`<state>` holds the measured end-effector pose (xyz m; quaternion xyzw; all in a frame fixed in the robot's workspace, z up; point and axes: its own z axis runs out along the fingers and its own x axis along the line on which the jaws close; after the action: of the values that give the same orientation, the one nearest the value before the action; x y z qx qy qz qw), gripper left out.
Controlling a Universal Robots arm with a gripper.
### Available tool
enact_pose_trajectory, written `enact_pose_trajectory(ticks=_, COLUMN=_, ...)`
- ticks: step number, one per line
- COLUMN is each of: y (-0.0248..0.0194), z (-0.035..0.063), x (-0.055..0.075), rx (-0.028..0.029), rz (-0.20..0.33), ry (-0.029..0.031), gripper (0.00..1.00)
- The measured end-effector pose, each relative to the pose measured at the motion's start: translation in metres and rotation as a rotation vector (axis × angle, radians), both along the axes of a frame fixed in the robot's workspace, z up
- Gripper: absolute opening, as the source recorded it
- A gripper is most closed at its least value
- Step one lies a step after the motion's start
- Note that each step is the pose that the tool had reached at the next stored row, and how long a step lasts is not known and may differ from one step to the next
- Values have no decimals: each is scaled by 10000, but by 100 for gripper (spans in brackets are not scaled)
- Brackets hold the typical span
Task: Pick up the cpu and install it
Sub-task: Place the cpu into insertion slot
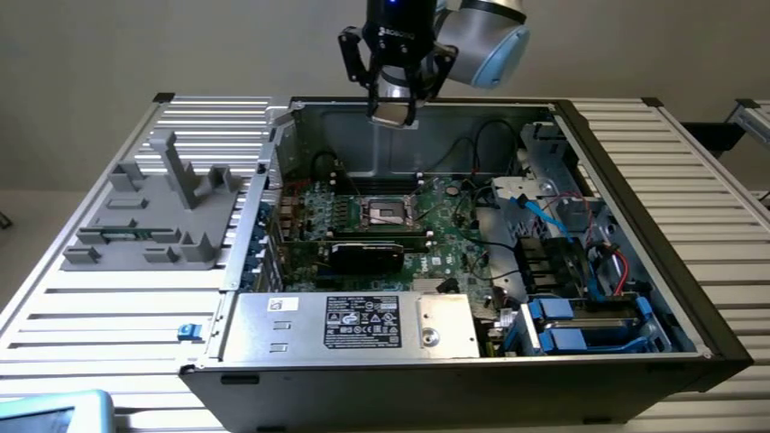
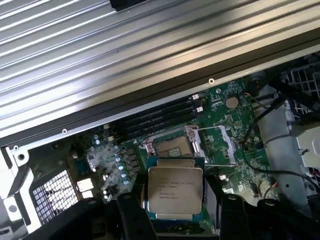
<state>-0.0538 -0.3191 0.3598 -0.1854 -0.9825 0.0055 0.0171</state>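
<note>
Exterior view, hand: the hand (image 1: 394, 112) hangs high over the back wall of the computer case (image 1: 361, 383), which lies open on the bench (image 1: 673, 180).
Exterior view, grip: the hand is partly closed and pinches the cpu (image 1: 394, 117) by its sides. The chip looks a bit tilted.
Exterior view, cpu: it is up in the air, not touching anything but the hand.
Exterior view, socket: the dark square socket (image 1: 388, 212) sits in the middle of the green motherboard (image 1: 463, 225), well below the hand and a little nearer the front of the case.
Exterior view, tray: the grey tray (image 1: 157, 212) is on the bench toward the exterior view's left, well apart from the hand.
Wrist view, grip: two dark fingers (image 2: 134, 212) press on two opposite sides of the cpu (image 2: 175, 190), one on each side. The metal top with small writing faces the camera.
Wrist view, socket: the socket (image 2: 172, 146) is open, its metal frame flipped back. It shows just past one edge of the cpu, which hides a little of it.
Wrist view, line-up: the chip's edges look clearly turned from the socket's edges.
Judgement: the cpu looks nearly over the socket but high above it, not yet set in.
</note>
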Motion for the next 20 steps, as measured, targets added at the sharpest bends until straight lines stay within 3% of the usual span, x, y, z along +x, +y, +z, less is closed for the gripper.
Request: enact_pose_trajectory(ticks=20, y=0, z=-12, x=0, rx=0, rz=-3476, ry=0, gripper=56)
